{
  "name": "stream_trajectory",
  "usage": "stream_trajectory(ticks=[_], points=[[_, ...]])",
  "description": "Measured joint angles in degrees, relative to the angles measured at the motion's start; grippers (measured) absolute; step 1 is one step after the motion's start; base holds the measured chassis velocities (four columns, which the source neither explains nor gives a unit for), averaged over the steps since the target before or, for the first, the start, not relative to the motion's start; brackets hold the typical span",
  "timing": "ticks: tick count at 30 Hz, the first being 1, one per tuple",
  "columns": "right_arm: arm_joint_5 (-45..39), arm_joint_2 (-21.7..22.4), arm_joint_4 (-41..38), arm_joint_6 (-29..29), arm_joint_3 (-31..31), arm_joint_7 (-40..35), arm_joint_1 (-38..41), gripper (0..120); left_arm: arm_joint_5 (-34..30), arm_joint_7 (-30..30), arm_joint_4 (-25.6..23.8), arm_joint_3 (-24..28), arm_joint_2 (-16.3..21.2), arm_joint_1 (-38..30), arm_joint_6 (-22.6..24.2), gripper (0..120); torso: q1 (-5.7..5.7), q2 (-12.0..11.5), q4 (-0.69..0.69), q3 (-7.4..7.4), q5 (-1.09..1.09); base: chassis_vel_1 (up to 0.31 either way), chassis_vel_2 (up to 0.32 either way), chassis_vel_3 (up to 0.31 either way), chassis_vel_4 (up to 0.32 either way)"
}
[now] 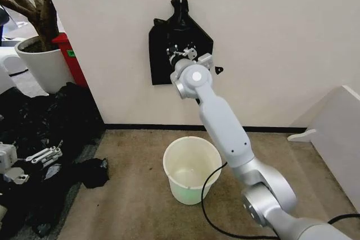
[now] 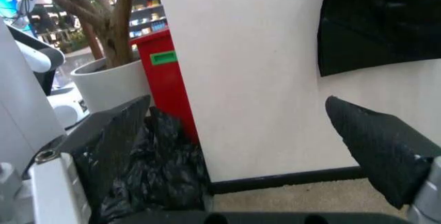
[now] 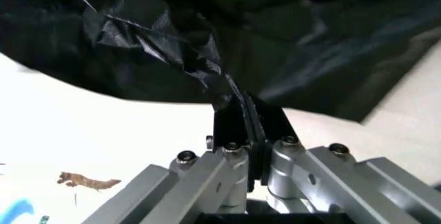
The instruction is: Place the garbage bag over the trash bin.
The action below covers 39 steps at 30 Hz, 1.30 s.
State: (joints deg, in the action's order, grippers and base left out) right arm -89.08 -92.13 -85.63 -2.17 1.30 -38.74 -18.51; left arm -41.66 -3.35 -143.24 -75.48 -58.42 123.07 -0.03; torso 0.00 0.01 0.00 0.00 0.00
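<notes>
The trash bin [image 1: 187, 190], a round white bucket, stands upright on the carpet below my raised right arm. A flat black bag with a knotted top [image 1: 162, 54] hangs on the wall above it. My right gripper [image 1: 180, 54] is up against that bag's front. In the right wrist view the right gripper [image 3: 249, 111] is shut on a wrinkled fold of thin black plastic [image 3: 204, 74]. I cannot tell whether this fold is the garbage bag or the hanging bag's own skin. My left gripper [image 1: 44, 154] hangs low at the left, and its fingers [image 2: 379, 146] stand wide apart with nothing between them.
A mass of black plastic sheeting [image 1: 39, 116] covers the floor at the left, with a small black lump [image 1: 93, 172] at its edge. Behind it are a white plant pot [image 1: 39, 66] and a red box [image 1: 70, 54]. A white panel [image 1: 337, 133] stands at the right. A black cable [image 1: 209, 195] loops by the bin.
</notes>
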Motion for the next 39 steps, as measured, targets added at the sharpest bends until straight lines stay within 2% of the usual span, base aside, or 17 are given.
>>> stream_trajectory(ticks=[21, 39], points=[[-0.7, 5.8, -11.7, -0.6, -0.5, -1.7, -14.5, 0, 0.2, 0.2, 0.0, -0.4, -1.0, 0.3, -1.1, 100, 0.00, 0.0, -0.01, 0.00, 0.00, 0.000, 0.000, 0.000, 0.000], [0.7, 7.0, -18.7, -1.5, -1.8, -2.1, -24.9, 0, 0.4, 0.4, 0.0, -1.0, -2.0, 0.6, -2.2, 100, 0.00, 0.0, 0.00, 0.01, 0.01, 0.000, 0.000, 0.000, 0.000]])
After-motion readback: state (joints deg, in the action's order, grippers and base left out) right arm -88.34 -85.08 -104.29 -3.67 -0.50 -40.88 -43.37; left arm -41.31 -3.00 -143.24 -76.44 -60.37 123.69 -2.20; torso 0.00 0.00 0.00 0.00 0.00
